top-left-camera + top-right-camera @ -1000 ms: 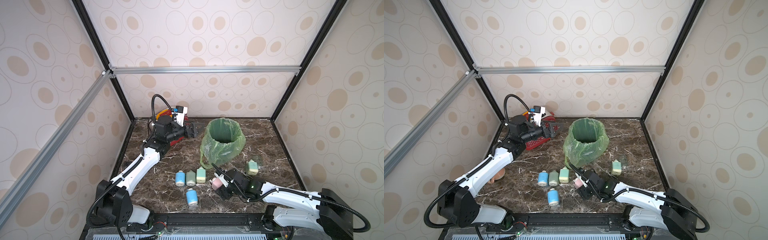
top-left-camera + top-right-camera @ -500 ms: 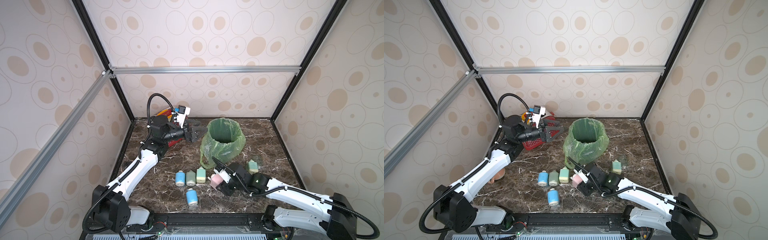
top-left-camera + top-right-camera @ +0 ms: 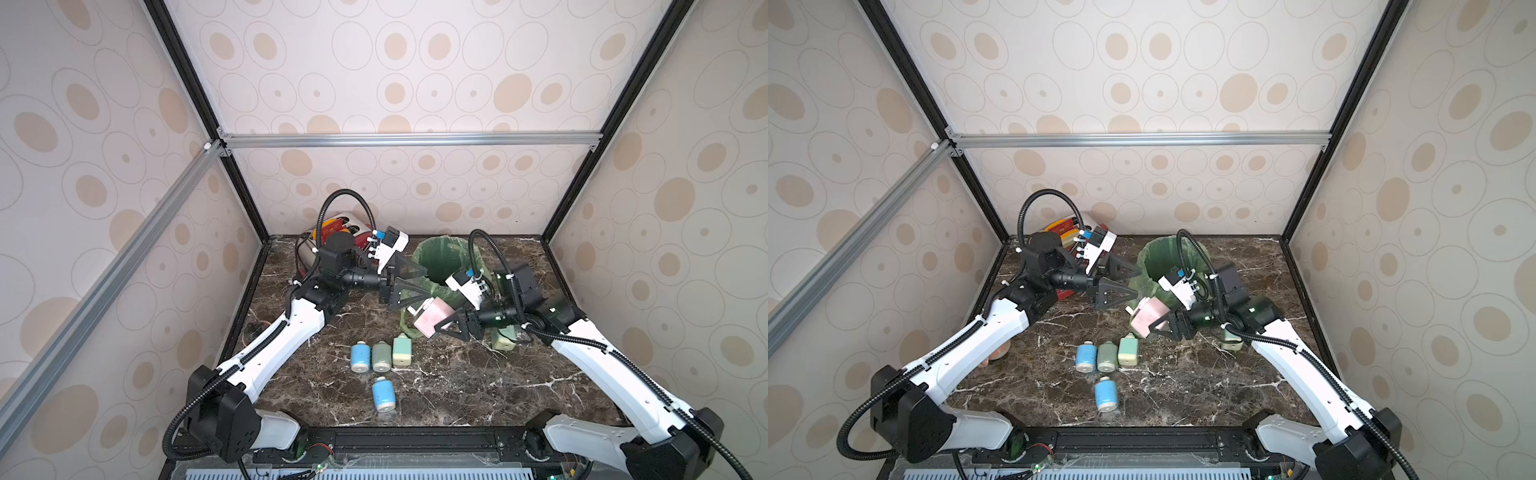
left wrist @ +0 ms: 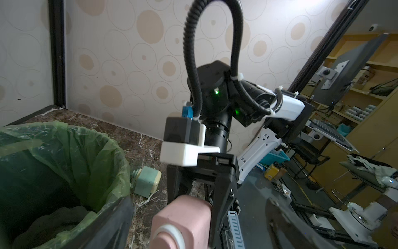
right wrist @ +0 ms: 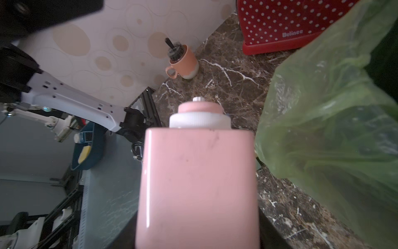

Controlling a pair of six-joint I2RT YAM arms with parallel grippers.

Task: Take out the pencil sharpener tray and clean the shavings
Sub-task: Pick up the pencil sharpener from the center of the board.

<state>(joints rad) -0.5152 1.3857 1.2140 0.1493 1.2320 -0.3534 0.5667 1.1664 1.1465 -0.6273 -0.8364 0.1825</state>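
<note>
Six sharpeners show in all: one pink, two blue, one grey-green, two pale green. The pink sharpener (image 3: 432, 318) is off the table (image 3: 457, 386). The right gripper (image 3: 441, 324) holds it across the body with its jaws clenched on it. It hangs tilted just beside the bin (image 3: 422, 257), between the bin and the row of three on the table. Its white collar and knob point toward the left gripper (image 3: 428, 284). In the right wrist view the pink sharpener (image 5: 198, 183) fills the middle. Its tray cannot be made out in any view.

The left gripper is released, jaws spread wide with nothing in them, close to the bin's near wall. In the left wrist view the knob end of the pink sharpener (image 4: 183, 224) sits between its two fingers (image 4: 116, 226); whether it touches either cannot be told.

Three sharpeners lie side by side on the table, touching or nearly so: the blue sharpener (image 3: 360, 356), the grey-green sharpener (image 3: 380, 356) and the pale green sharpener (image 3: 401, 351). The second blue sharpener (image 3: 383, 394) lies alone, nearer the front edge. The second pale green sharpener (image 3: 503, 337) lies near the bin's foot, behind the right gripper.

There is one bin, lined with a green bag (image 4: 64, 151). One red dotted toaster (image 5: 277, 21) stands in the back left corner, and one orange mug (image 5: 184, 60) stands by the left wall
</note>
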